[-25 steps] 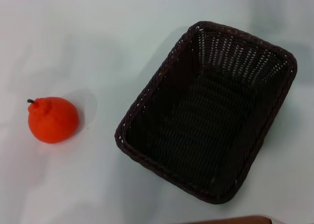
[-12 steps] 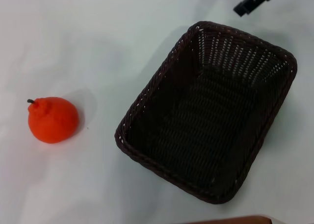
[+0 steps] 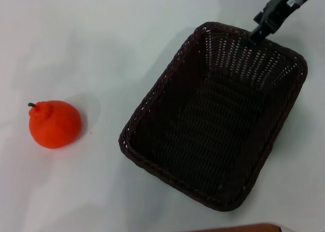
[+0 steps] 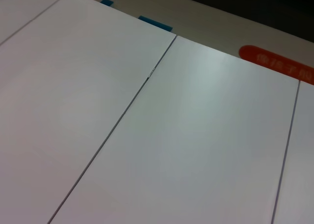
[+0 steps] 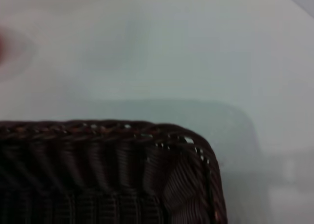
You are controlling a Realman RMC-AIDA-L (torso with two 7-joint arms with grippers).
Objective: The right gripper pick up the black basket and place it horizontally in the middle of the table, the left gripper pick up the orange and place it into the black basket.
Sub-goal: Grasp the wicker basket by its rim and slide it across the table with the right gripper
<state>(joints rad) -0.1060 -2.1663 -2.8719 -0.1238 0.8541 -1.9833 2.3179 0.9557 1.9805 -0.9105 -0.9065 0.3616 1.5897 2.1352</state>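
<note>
The black basket (image 3: 152,97) stands empty on the table (image 3: 101,44), right of centre in the head view, turned at a slant. The orange (image 3: 55,124) lies on the table well to the basket's left, its stem pointing up and left. My right gripper (image 3: 257,35) reaches in from the top right, its dark tip just at the basket's far rim. The right wrist view shows a rim corner of the basket (image 5: 147,131) close below, with bare table (image 5: 171,52) beyond. My left gripper is out of view.
A brown edge (image 3: 238,228) shows at the bottom of the head view. The left wrist view shows only white panels with thin seams (image 4: 147,79), two strips of blue tape (image 4: 154,23) and an orange-red label (image 4: 274,67).
My right gripper has come into view from the top right and moved down to the basket's far rim. The basket and the orange have not moved.
</note>
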